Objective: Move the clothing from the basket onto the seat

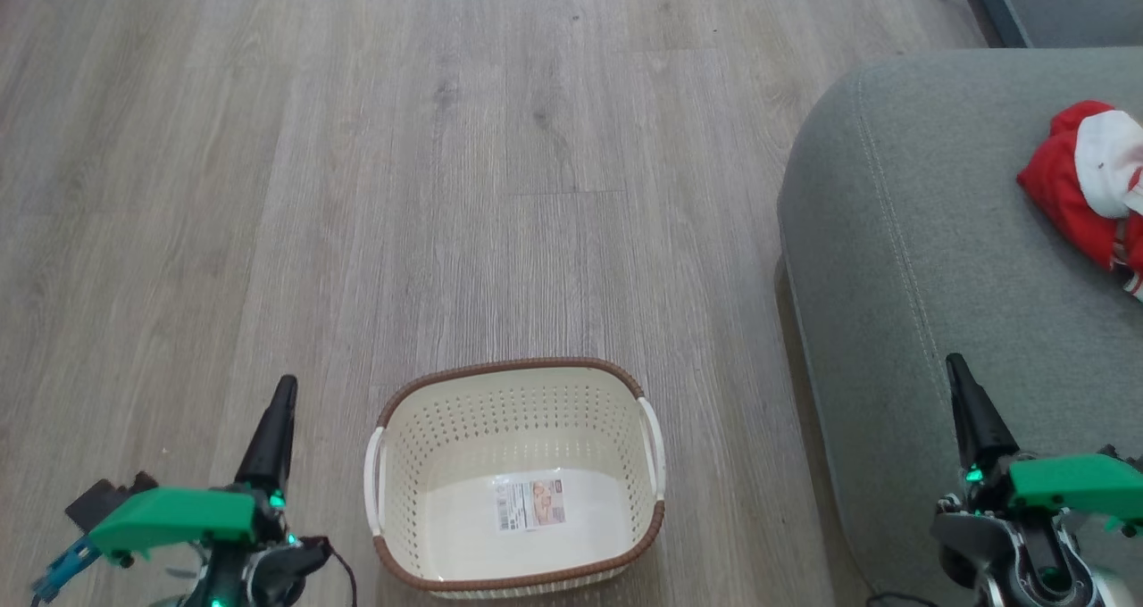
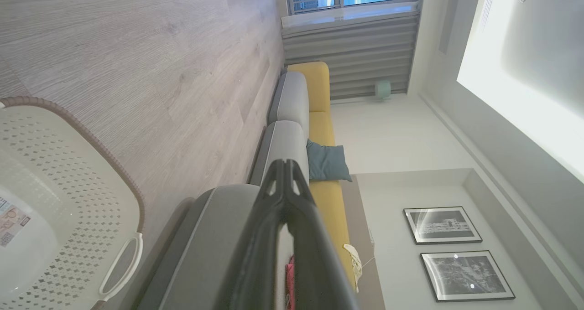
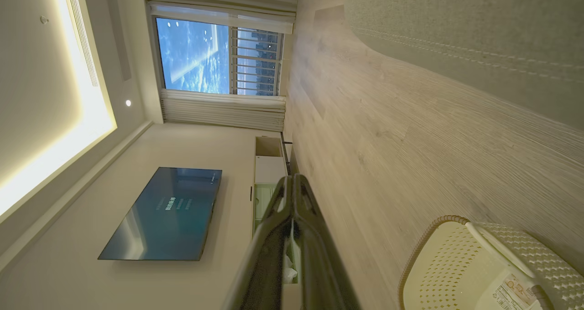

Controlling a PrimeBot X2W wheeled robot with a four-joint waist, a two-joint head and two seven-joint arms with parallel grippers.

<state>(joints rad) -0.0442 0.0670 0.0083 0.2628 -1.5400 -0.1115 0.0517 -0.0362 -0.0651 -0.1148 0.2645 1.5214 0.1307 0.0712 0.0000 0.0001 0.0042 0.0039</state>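
a pale grey wood-plank floor spreads across the room. an oval cream basket, perforated, brown-rimmed and white-handled, stands on it at the bottom centre of the head view, between my two arms. a paper label lies flat on its bare bottom.

to my right, near the basket but not touching it, is the rounded corner of the grey-green seat, with a stitched seam line running along it. the clothing, a bunched red piece with white parts, lies on the seat at the far right edge of the view, well apart from the basket.

my left gripper shows at the lower left over the floor, its two dark fingers pressed together and holding nothing. my right gripper shows at the lower right, in front of the seat's near part, fingers likewise pressed together and empty.

in my left wrist view the closed fingertips point toward yellow cushions and a teal pillow. in my right wrist view a dark television hangs on a beige wall, and a window shows blue sky.
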